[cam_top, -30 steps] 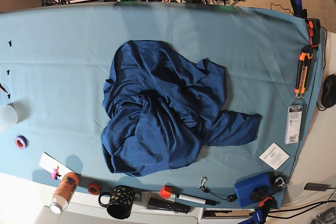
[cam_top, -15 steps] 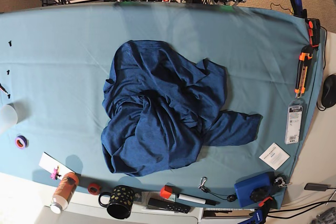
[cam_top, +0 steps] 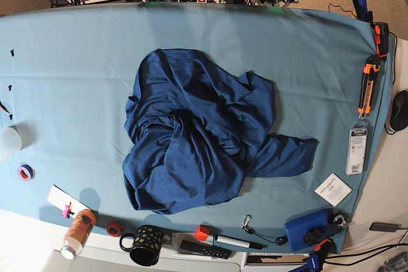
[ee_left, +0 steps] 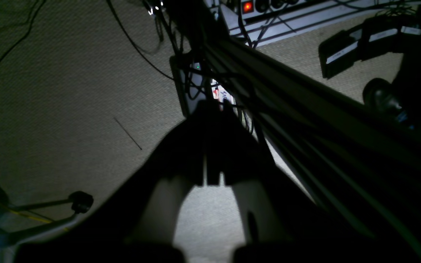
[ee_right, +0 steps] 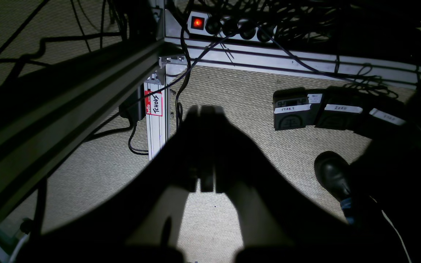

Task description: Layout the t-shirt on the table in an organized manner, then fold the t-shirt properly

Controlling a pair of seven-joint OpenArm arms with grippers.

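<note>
Navy t-shirt (cam_top: pixel 204 138): crumpled mid-table (cam_top: pixel 76 62).
Left pincer (ee_left: pixel 213 146): closed, empty.
Right pincer (ee_right: pixel 206 146): closed, empty.
Risk: pinching stacked layers could drag the heap.

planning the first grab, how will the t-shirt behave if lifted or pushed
The t-shirt lies crumpled in soft folds, so it is probably floppy and would drape from one pinch. Pushed, it would likely bunch on the table cloth rather than slide whole.

The t-shirt (cam_top: pixel 201 135) is dark navy blue with a fine heathered pattern. The table (cam_top: pixel 70 68) has a light teal cloth. The mug (cam_top: pixel 145 244) is black with small yellow dots.
</note>
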